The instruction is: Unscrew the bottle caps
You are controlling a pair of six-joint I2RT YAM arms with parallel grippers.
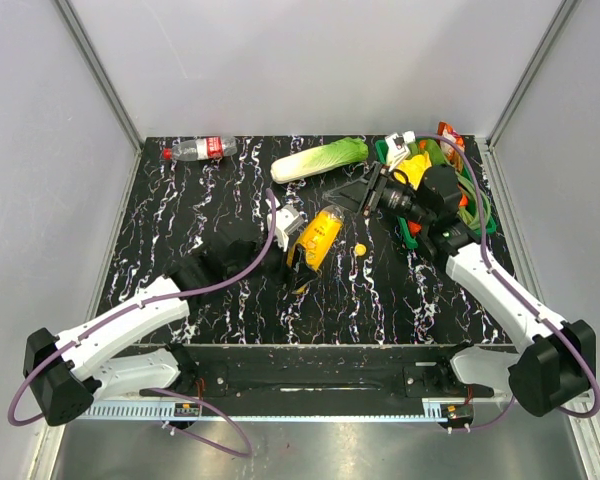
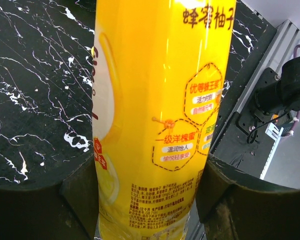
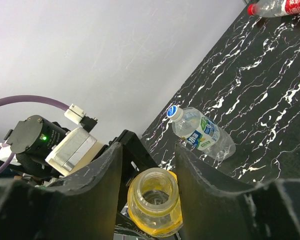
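Observation:
My left gripper (image 1: pixel 308 250) (image 2: pixel 147 200) is shut on the body of the orange-juice bottle (image 1: pixel 318 235) (image 2: pixel 160 100) and holds it tilted above the table. Its mouth (image 3: pixel 152 192) is uncovered. My right gripper (image 1: pixel 342 197) (image 3: pixel 149 150) hovers at that mouth with its jaws apart on either side, gripping nothing. The yellow cap (image 1: pixel 360 248) lies on the table just right of the bottle. A clear bottle with a blue-white label (image 3: pixel 202 132) stands upright with its cap (image 3: pixel 173 111) on. The red-label bottle (image 1: pixel 202 150) (image 3: pixel 282 6) lies at the back left, its red cap (image 1: pixel 167 154) on.
A Chinese cabbage (image 1: pixel 320 160) lies at the back centre. A green basket (image 1: pixel 382 150) full of items stands at the back right, behind my right arm. Grey walls enclose the black marbled table (image 1: pixel 190 210) on three sides.

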